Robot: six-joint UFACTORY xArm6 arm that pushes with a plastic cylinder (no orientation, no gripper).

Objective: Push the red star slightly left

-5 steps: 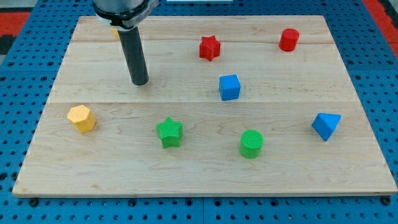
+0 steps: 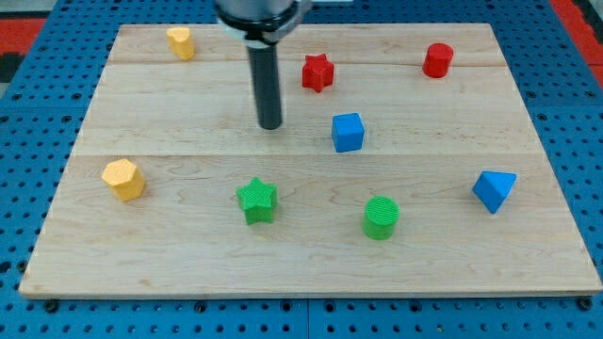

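Wooden board (image 2: pixel 311 268) sits on a blue pegboard (image 2: pixel 19 188) and carries all the blocks, nothing stacked, all well apart. Top left: a yellow block (image 2: pixel 180 42), shape hard to make out. Left side, lower: yellow hexagon-ish block (image 2: pixel 123 179). Bottom middle: green star (image 2: pixel 256 200), w/ green cylinder (image 2: pixel 381 217) to its right. Far right: blue block (image 2: pixel 494 190), wedge or pyramid, can't settle which. Centre: blue cube (image 2: pixel 347 132). Top right: red cylinder (image 2: pixel 437 59).

Hidden bits: rod's upper mount is cut off by the view's top edge, only its dark collar shows. Board's bottom corners run close to the frame edge.

Red star (image 2: pixel 318 72) — small, bright red, lying flat on the upper plank, right of centre-top, above and a bit left of the blue cube.

My tip (image 2: pixel 269 125) is down on the board, left of and below the red star, clear gap between them, not touching. Blue cube is off to the tip's right, also apart. No jaws here, just a plain rod, so it holds nothing.
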